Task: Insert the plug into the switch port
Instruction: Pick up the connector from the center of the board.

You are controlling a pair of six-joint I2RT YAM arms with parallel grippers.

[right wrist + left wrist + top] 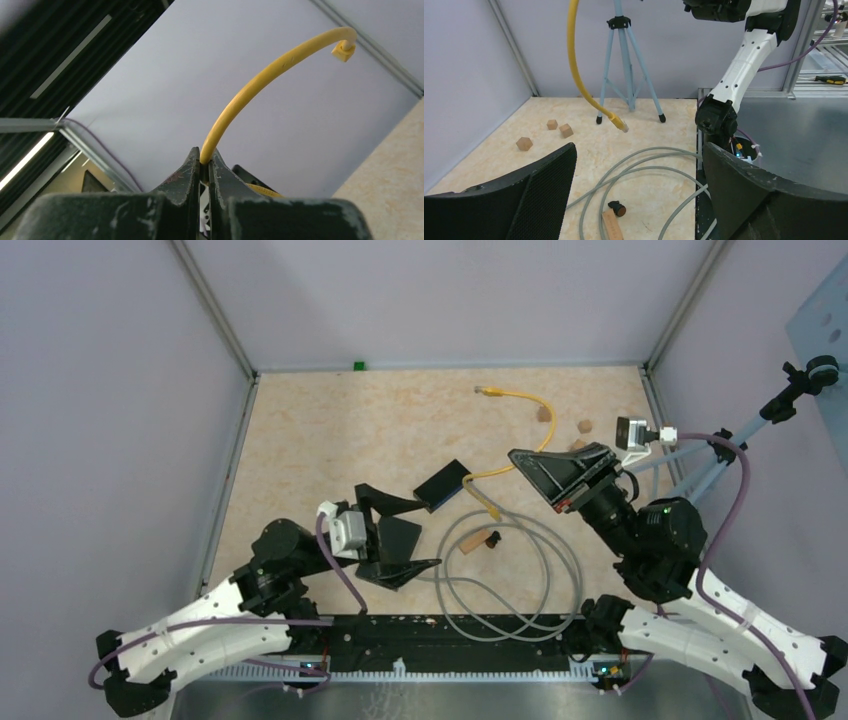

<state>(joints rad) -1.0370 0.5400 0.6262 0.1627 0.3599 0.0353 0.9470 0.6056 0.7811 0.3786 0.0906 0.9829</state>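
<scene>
While clenching the yellow cable (pixel 572 50) in the right end effector (pixel 202 157), grasp the plug with the released left end effector (pixel 639 150); level the plug (pixel 621 124), dangling at the switch's 4 o'clock, before pushing.

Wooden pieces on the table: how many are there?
4. Three small blocks cluster at the far right of the table; one longer piece lies inside the grey cable loop. Others may hide beneath the arms.
</scene>
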